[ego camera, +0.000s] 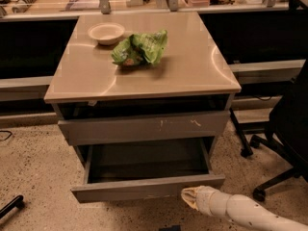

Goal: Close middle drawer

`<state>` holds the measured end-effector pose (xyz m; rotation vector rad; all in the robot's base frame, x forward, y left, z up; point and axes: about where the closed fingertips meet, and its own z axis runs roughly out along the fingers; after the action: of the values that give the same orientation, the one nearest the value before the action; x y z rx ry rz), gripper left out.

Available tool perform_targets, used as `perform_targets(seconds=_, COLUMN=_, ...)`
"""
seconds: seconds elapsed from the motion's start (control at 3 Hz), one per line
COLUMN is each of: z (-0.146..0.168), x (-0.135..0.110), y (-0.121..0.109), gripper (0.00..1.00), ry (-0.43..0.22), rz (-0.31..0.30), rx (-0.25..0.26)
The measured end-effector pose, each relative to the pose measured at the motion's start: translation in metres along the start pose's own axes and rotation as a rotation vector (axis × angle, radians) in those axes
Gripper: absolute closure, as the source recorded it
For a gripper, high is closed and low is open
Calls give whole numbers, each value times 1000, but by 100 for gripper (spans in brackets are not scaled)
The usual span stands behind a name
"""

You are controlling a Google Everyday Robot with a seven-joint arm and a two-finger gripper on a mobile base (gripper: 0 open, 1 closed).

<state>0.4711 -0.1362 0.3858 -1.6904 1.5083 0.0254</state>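
The middle drawer is pulled out near the bottom of the cabinet. Its plain grey front faces me and its dark grey interior is empty. Above it is the taller scratched drawer front, slightly pulled out. My gripper, pale with a white arm behind it, is low at the right. Its tip is at the lower right part of the middle drawer's front, touching or nearly touching it.
On the beige cabinet top lie a white bowl and a green chip bag. A black office chair stands at the right. A dark object lies on the speckled floor at the left.
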Motion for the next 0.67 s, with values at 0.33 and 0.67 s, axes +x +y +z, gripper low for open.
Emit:
perform_targets(seconds=0.33, z=9, x=10, y=-14, gripper=100, ry=4, rz=-11, rx=67)
perform_targets(seconds=0.67, z=18, x=19, y=-30, gripper=100, ry=2, rz=-16, rx=113)
